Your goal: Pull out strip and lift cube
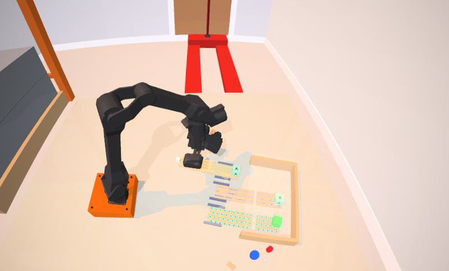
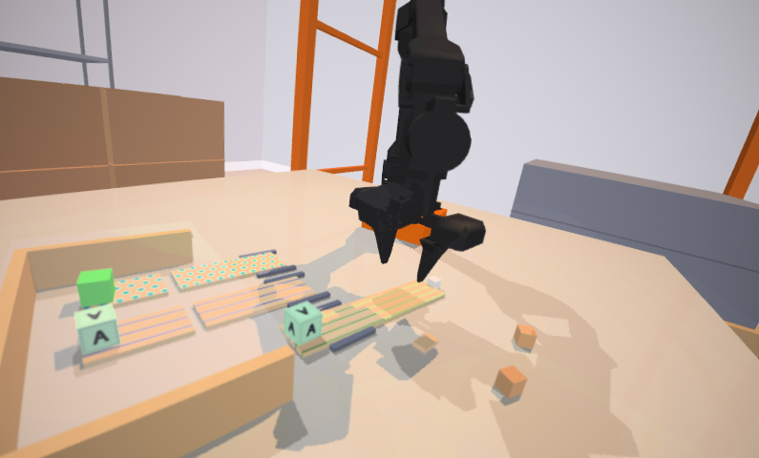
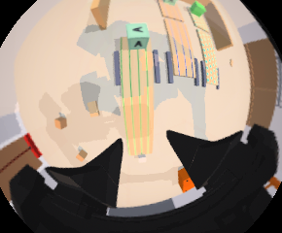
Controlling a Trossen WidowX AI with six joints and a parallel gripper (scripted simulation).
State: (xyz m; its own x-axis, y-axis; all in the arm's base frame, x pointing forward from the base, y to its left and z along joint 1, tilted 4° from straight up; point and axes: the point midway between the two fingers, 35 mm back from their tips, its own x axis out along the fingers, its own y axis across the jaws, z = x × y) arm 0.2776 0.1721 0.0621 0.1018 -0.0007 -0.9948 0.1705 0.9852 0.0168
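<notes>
Claw (image 1: pixel 197 167) (image 2: pixel 401 272) (image 3: pixel 144 138) released above the near end of the green-lined strip (image 1: pixel 216 167) (image 2: pixel 371 312) (image 3: pixel 137 92), probably because pulled far enough, with labelled cube (image 1: pixel 236 170) (image 2: pixel 303 322) (image 3: pixel 137 36) riding its far end, outside the wooden walls (image 1: pixel 294 201) (image 2: pixel 161 405) (image 3: pixel 101 14).

Top view: set high above the desk (image 1: pixel 166 231), facing steeply down; the farthest back, taking in the whole arm and its orange base (image 1: pixel 94 211).
Exterior view: low, nearer, from the walled end of the desk, facing back toward the base (image 2: pixel 409 234).
Wrist view: nearest, behind the fingers, facing along them.
Shared by top and exterior: all three strips.
</notes>
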